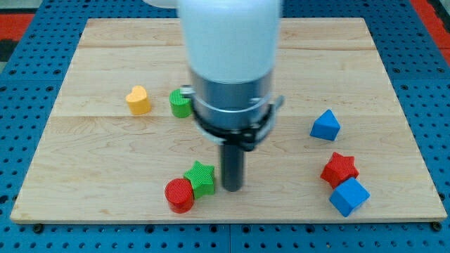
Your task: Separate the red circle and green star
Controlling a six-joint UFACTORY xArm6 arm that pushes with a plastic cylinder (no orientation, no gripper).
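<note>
Where the wooden board (pixel 232 39) lies on the blue pegboard (pixel 14 105), 7 blocks are set out. 1 red circle (pixel 179 195), low on the board and left of centre. 1 green star (pixel 200 178), touching the red circle at its upper right; the pair is not separated. My tip (pixel 232 188), the lower end of a dark rod with nothing to open or close, stands just to the view's right of the green star; whether it touches the star cannot be told. It grips nothing. 1 green cylinder (pixel 180 103), above the pair, partly hidden behind the arm's grey and white body (pixel 232 77). 1 yellow heart (pixel 138 100), just to the view's left of the green cylinder. 1 blue triangle (pixel 325 125), at the view's right, well apart from the pair. 1 red star (pixel 339 169), below the triangle. 1 blue cube (pixel 349 196), touching the red star at its lower right.
</note>
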